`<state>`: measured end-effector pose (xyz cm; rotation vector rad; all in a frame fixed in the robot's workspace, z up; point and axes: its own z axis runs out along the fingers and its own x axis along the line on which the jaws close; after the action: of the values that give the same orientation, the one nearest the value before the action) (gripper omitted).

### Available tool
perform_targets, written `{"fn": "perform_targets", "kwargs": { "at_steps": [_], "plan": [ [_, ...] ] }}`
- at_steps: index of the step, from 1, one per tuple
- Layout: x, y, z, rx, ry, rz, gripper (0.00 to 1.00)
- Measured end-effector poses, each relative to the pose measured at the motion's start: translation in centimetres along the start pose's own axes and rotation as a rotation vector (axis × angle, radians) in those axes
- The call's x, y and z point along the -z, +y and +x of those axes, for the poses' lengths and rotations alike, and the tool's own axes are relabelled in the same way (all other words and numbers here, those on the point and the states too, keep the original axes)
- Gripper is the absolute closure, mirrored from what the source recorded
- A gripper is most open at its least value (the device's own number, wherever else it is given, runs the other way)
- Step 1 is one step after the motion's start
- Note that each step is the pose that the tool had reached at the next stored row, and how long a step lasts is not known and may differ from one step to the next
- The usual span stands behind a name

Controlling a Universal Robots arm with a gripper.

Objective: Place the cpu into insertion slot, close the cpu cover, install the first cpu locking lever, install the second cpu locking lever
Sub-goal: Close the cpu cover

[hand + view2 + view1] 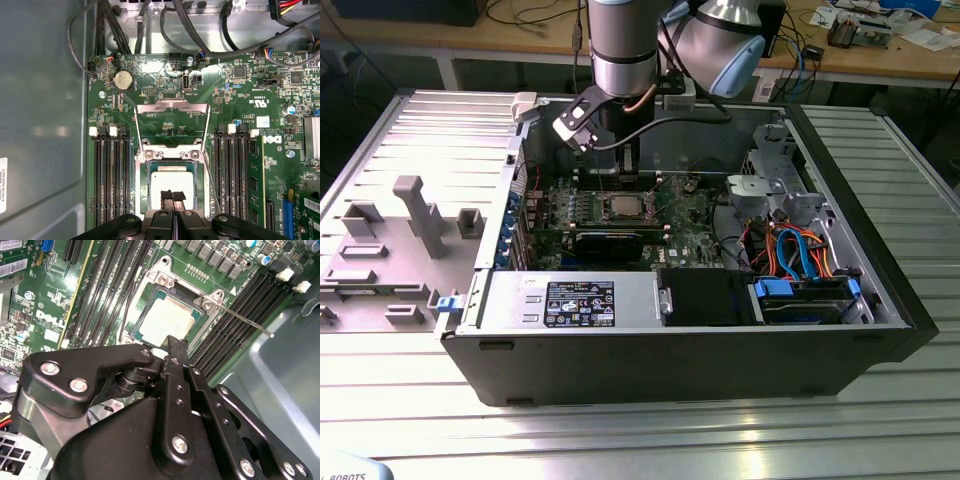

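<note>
While my silver-grey arm [620, 40] reaches straight down into the open black computer case [670, 370], my black pincer [173, 196] hangs low over the green motherboard [235, 90]. Its two fingertips are pressed together with only a seam between them, and they grip nothing. The case lies on its side on the ribbed metal counter [640, 440]. It holds the board and, at the exterior view's right, a bundle of blue and orange cables [800, 255].

In the first wrist view the small square silver-topped cpu [165, 181] lies flat in the silver-rimmed square insertion slot [141, 190], directly under my fingertips (whether they touch its top I cannot tell). The thin silver cpu cover [172, 108], a frame with a square window, stands open beyond the socket's hinge edge, and green board shows through the window. The cpu sits square in the socket, its edges parallel to the long black memory slots [107, 180] on either side. In the second wrist view a thin metal locking lever [245, 322] sticks out slantwise from a socket corner.
</note>
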<state>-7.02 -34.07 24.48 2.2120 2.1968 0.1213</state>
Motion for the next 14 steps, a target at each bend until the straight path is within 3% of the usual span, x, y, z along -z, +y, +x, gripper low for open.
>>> {"fn": "perform_targets", "kwargs": {
  "at_steps": [14],
  "plan": [
    [0.08, 0.01, 0.00, 0.000, 0.0003, -0.0001, 0.89]
  ]
}}
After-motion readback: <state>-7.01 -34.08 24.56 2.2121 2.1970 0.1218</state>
